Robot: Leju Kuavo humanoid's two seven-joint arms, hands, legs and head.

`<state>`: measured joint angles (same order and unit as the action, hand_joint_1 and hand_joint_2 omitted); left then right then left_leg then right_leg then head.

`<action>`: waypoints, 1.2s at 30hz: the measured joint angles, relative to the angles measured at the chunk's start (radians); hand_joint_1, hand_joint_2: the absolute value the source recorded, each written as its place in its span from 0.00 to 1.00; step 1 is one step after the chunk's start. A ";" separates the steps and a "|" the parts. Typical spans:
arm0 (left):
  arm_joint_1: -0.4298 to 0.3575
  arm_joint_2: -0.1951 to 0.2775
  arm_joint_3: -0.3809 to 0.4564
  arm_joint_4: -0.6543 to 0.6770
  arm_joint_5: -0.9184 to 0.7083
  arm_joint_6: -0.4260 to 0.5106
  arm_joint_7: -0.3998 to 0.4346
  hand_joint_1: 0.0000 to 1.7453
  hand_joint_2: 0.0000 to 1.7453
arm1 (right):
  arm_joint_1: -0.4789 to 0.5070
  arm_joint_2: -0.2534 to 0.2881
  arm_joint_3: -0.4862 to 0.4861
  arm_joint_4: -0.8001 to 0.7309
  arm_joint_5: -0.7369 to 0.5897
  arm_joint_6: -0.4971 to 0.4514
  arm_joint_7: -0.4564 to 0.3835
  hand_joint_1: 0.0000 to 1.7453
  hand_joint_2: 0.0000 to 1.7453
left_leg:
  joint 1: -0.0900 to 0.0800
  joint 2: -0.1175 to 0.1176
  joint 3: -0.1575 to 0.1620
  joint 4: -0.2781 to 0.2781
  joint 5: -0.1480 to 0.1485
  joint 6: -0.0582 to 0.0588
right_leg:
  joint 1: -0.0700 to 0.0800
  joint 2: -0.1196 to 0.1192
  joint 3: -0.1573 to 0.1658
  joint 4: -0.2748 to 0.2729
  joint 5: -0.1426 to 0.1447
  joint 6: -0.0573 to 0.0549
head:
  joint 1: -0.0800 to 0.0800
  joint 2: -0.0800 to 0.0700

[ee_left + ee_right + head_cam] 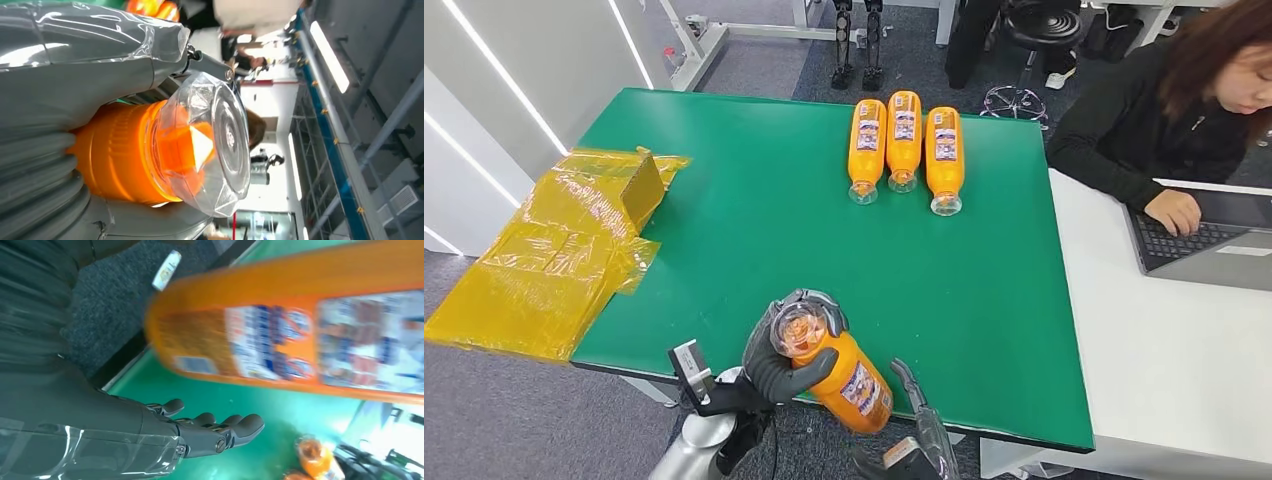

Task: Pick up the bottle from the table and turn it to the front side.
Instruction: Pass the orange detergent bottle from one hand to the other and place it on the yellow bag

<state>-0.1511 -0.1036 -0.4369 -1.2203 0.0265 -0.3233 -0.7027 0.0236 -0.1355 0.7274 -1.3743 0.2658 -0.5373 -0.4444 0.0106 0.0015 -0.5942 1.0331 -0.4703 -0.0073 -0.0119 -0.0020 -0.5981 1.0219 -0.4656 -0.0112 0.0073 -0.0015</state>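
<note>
My left hand grips an orange bottle near its clear cap, lifted over the near edge of the green table. The cap points toward me and up, the labelled body slants down to the right. The left wrist view has the clear faceted cap and orange neck wrapped by my grey fingers. My right hand is open just right of the bottle's base. In the right wrist view, its fingers are spread under the blurred labelled bottle.
Three orange bottles lie side by side at the table's far middle, caps toward me. Crumpled yellow film hangs off the left edge. A person sits at the right with a hand on a laptop on a white table.
</note>
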 joint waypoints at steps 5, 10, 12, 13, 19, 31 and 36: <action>-0.035 0.023 0.017 -0.052 -0.065 0.051 0.003 1.00 1.00 | -0.039 0.013 0.045 0.032 -0.027 0.026 0.009 0.00 1.00 | 0.000 0.002 0.000 0.000 0.000 0.000 | 0.000 0.002 -0.001 0.000 0.000 -0.001 | 0.000 0.000; -0.058 0.051 0.043 -0.104 -0.166 0.115 0.023 1.00 1.00 | -0.047 0.023 0.049 0.059 -0.028 0.057 -0.003 0.00 1.00 | 0.000 0.002 0.000 0.000 0.000 -0.001 | 0.000 0.002 -0.001 0.001 0.000 -0.001 | 0.000 0.000; -0.072 0.065 0.055 -0.110 -0.226 0.156 0.030 1.00 1.00 | -0.049 0.027 0.049 0.067 -0.029 0.060 -0.008 0.00 1.00 | 0.000 0.002 0.000 0.000 0.000 -0.001 | 0.000 0.002 -0.001 0.001 0.000 -0.001 | 0.000 0.000; -0.080 0.073 0.060 -0.110 -0.262 0.178 0.031 1.00 1.00 | -0.049 0.028 0.049 0.070 -0.030 0.061 -0.010 0.00 1.00 | 0.000 0.002 0.000 0.000 0.000 -0.001 | 0.000 0.002 -0.001 0.001 0.000 -0.001 | 0.000 0.000; -0.142 0.137 0.066 -0.079 -0.531 0.350 0.043 1.00 1.00 | -0.051 0.033 0.049 0.085 -0.034 0.051 -0.016 0.00 1.00 | 0.000 0.002 0.000 0.000 0.000 -0.001 | 0.000 0.002 -0.001 0.001 0.000 -0.001 | 0.000 0.000; -0.270 0.250 0.009 0.149 -0.956 0.638 0.156 1.00 1.00 | -0.050 0.038 0.049 0.105 -0.082 0.029 -0.044 0.00 1.00 | 0.000 0.005 0.001 0.000 0.000 -0.002 | 0.000 0.005 -0.002 0.001 0.001 -0.001 | 0.000 0.000; -0.363 0.324 -0.074 0.397 -1.190 0.707 0.251 1.00 1.00 | -0.049 0.039 0.056 0.110 -0.125 0.007 -0.059 0.00 1.00 | 0.001 0.007 0.001 0.000 0.001 -0.002 | 0.000 0.007 -0.002 0.002 0.001 -0.002 | 0.000 0.000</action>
<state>-0.5143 0.2201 -0.5114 -0.8232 -1.1638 0.3833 -0.4522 -0.0258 -0.0968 0.7831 -1.2639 0.1409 -0.5307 -0.5030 0.0112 0.0082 -0.5927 1.0327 -0.4696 -0.0095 -0.0118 0.0054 -0.6005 1.0238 -0.4646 -0.0129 0.0072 -0.0015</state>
